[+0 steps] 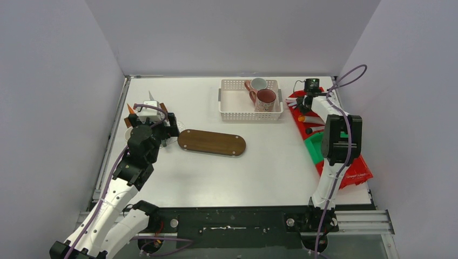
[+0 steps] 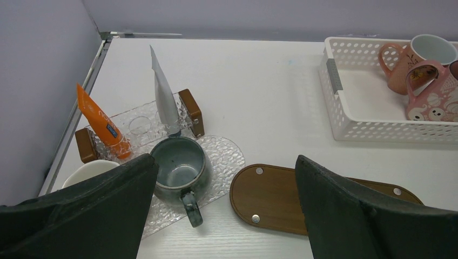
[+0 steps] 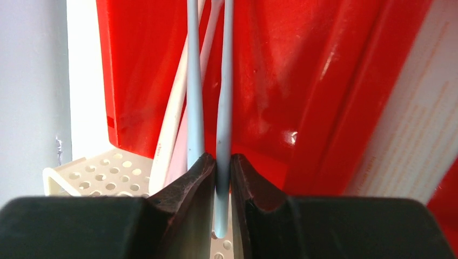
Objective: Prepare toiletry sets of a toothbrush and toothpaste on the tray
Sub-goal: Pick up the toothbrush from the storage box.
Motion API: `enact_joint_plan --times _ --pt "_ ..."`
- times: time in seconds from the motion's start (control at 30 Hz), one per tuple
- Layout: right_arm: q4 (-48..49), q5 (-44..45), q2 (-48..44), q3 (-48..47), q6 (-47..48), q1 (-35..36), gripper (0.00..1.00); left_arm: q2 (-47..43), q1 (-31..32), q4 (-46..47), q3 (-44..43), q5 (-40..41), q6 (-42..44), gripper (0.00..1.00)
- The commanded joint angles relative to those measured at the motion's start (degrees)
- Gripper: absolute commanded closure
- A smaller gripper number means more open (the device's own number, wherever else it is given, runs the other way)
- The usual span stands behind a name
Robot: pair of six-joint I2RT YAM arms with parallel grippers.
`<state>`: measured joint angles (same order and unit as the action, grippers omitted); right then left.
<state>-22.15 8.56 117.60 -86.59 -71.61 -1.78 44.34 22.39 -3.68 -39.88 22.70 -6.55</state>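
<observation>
White basket [image 1: 251, 115] holds two mugs [image 1: 265, 99], green mug [image 2: 178, 167] empty, my right gripper [image 3: 223, 159] pinches a thin grey toothbrush [image 3: 225, 81], left gripper [image 2: 226, 178] wide open.

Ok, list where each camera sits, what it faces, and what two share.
Top external: above and behind, looks down on the table; left arm, right arm show.
Left wrist: faces dark green mug and wooden tray; open left gripper frames them.
Right wrist: faces red bin; right gripper pinches a grey toothbrush.
Top and left wrist share the white basket.
</observation>
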Motion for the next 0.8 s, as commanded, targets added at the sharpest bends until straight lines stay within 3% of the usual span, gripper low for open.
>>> enact_joint_plan --times 0.0,0.5,0.77 --pt "0.46 2.47 -6.61 1.11 -0.37 -0.52 0.87 -0.26 -0.33 2.79 0.06 -0.31 0.66 0.04" --pt "1.72 3.02 -17.38 8.21 3.26 -0.59 0.89 -1.13 -0.51 2.73 0.00 -0.93 0.23 0.04" --pt "0.42 4.89 -15.10 8.80 5.84 -2.08 0.89 -1.27 -0.81 2.71 0.13 -0.99 0.06 0.04"
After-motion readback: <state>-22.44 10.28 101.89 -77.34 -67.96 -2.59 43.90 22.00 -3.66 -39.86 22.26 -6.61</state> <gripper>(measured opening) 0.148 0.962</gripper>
